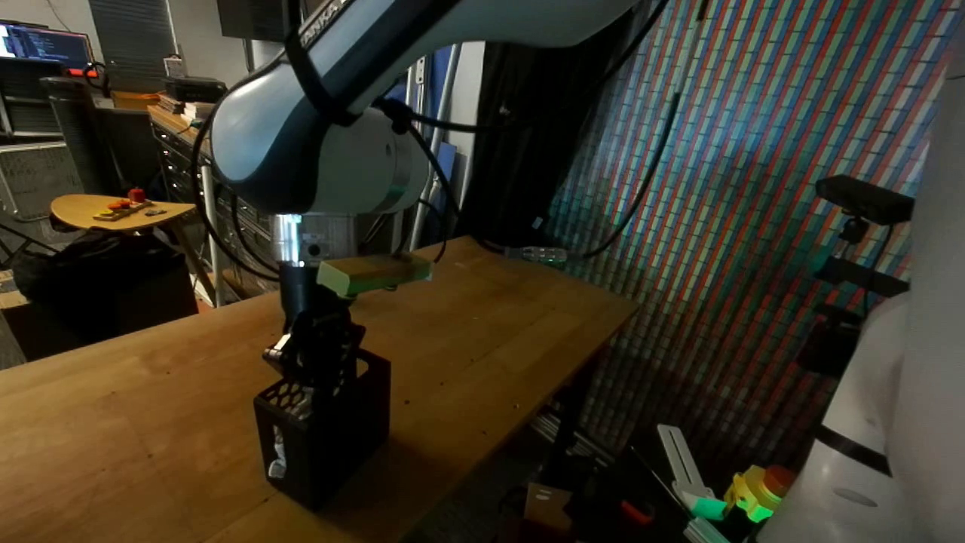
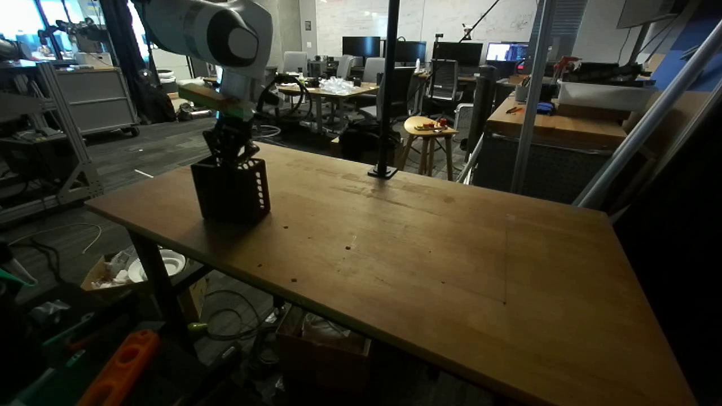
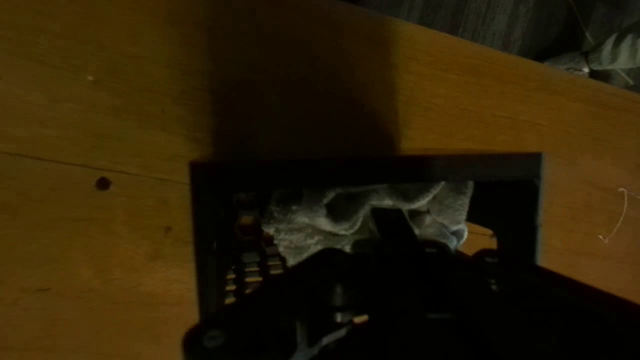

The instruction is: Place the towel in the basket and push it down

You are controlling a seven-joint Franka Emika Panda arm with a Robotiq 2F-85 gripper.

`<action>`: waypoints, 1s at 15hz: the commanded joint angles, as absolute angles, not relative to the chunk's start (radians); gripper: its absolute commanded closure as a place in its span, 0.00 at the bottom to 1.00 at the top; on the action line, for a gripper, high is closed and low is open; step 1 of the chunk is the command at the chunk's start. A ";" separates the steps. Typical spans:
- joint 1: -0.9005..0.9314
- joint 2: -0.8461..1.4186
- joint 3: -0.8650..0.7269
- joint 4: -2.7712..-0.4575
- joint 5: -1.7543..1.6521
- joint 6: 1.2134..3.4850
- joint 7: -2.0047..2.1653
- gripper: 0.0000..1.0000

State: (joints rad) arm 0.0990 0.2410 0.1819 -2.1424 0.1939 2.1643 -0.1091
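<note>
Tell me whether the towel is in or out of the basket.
In. The wrist view shows the towel rumpled inside the basket; in an exterior view, pale cloth shows through its pierced side.

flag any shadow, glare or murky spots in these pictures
Wrist view: dim, a broad shadow on the table beside the basket, the gripper nearly black, the towel dull but readable; in an exterior view, glare on the metal collar; in both exterior views, one basket face almost solid black.

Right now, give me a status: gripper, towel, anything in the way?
Gripper shut, pointing down into basket. Towel bunched inside, contact with gripper unclear. No obstruction seen.
</note>
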 commanded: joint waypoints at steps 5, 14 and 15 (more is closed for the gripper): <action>0.125 -0.066 0.163 -2.198 0.091 2.064 0.138 1.00; 0.114 -0.178 0.176 -2.218 0.094 2.007 0.321 0.95; 0.114 -0.178 0.176 -2.219 0.094 2.007 0.321 0.87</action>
